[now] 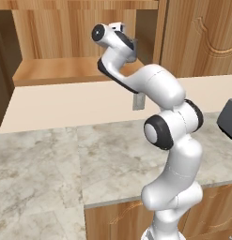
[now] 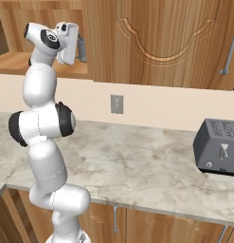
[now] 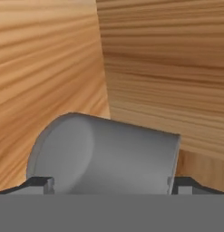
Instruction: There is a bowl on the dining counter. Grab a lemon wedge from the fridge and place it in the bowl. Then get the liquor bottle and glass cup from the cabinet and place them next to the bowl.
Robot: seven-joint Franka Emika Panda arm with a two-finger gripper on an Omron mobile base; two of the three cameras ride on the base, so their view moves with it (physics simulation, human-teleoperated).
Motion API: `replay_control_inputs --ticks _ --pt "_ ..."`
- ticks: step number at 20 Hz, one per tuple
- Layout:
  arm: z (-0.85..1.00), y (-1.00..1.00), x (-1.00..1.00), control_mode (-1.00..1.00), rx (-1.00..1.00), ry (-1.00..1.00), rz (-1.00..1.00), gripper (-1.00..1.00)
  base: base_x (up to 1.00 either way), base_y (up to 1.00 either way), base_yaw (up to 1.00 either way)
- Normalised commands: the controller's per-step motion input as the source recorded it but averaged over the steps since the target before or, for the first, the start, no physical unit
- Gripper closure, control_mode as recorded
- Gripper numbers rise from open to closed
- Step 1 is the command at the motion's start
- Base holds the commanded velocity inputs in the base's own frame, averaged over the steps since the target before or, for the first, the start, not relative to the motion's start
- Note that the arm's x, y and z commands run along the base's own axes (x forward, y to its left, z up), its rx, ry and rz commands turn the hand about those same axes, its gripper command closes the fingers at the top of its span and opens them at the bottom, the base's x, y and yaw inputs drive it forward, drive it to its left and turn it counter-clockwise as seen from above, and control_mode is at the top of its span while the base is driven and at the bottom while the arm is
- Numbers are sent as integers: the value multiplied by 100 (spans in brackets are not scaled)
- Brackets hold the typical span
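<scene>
Hand view: glass cup [image 3: 106,154] large between the two dark fingertips [image 3: 41,185], jaws spread wide on either side of it, contact with its wall not clear. Lying tilted in this rolled picture, against the wood walls of the cabinet [image 3: 168,68]. Right base view: gripper [image 2: 79,50] raised into the open cabinet compartment above the shelf [image 2: 14,64]. On the marbled surface [image 2: 137,156], a dark toaster [image 2: 217,147] at right; wall outlet [image 2: 117,104] behind.

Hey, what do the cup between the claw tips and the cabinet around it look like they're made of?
The glass cup looks like smooth grey glass or plastic, evenly shaded and hardly see-through here. The cabinet looks like light brown wood with a matte finish, judging by its streaked grain.
</scene>
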Motion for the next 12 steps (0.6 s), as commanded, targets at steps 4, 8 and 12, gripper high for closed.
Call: replay_control_inputs --ticks 4,8,12 --pt "-3 0 24 -100 0 13 0 -100 0 0 0" --pt "-10 0 -3 -100 0 16 0 -100 0 0 0" --pt "-28 0 -39 -100 0 15 0 -100 0 0 0"
